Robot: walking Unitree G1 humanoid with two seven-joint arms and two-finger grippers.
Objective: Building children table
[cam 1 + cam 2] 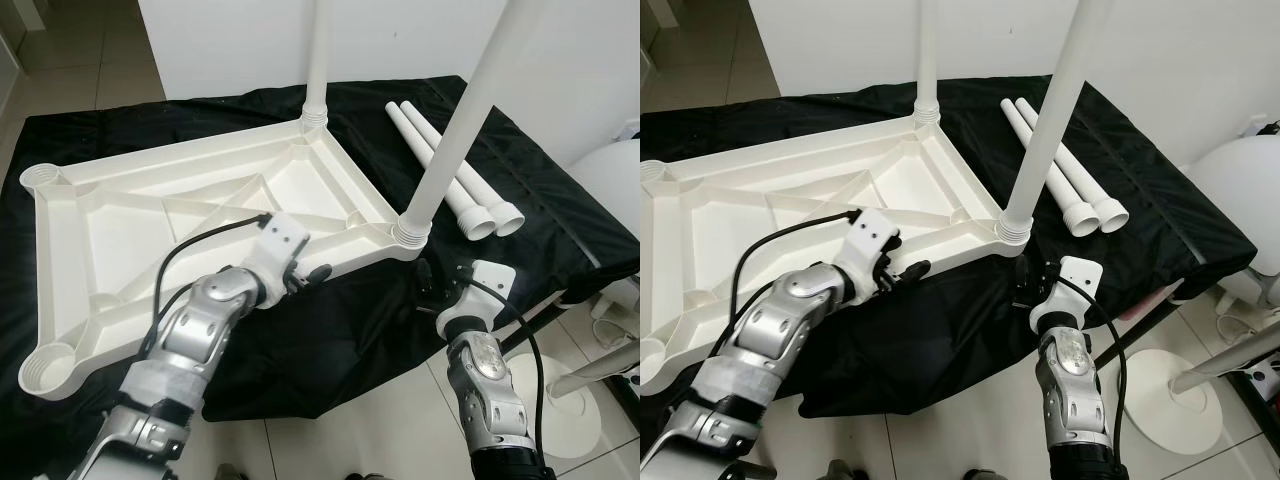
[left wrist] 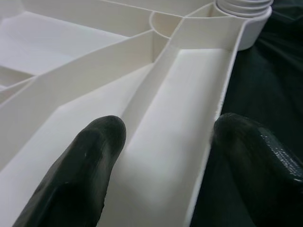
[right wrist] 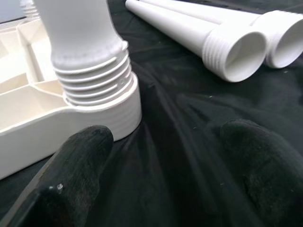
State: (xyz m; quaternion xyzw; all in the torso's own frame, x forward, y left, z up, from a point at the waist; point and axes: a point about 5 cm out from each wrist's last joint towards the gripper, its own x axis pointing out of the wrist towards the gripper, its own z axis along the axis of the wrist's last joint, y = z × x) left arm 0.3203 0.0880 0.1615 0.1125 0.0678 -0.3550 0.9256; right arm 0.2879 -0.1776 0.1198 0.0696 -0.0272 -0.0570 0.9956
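Upturned tabletop (image 1: 150,215) on a black cloth (image 1: 540,190), two legs screwed in.
Eye views: near leg (image 1: 455,130) and far leg (image 1: 317,60) stand upright; two loose legs (image 1: 450,170) lie beside.
Left wrist: left gripper (image 2: 165,156), fingers spread, straddles the tabletop's rim.
Right wrist: right gripper (image 3: 165,165), fingers spread, near the threaded socket (image 3: 97,75).

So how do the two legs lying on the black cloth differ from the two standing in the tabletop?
The loose legs lie flat, side by side on the black cloth; the fitted legs stand upright. The loose legs show bare threaded open ends; the fitted legs' threaded ends sit in corner sockets of the upturned tabletop. All four are white plastic tubes.
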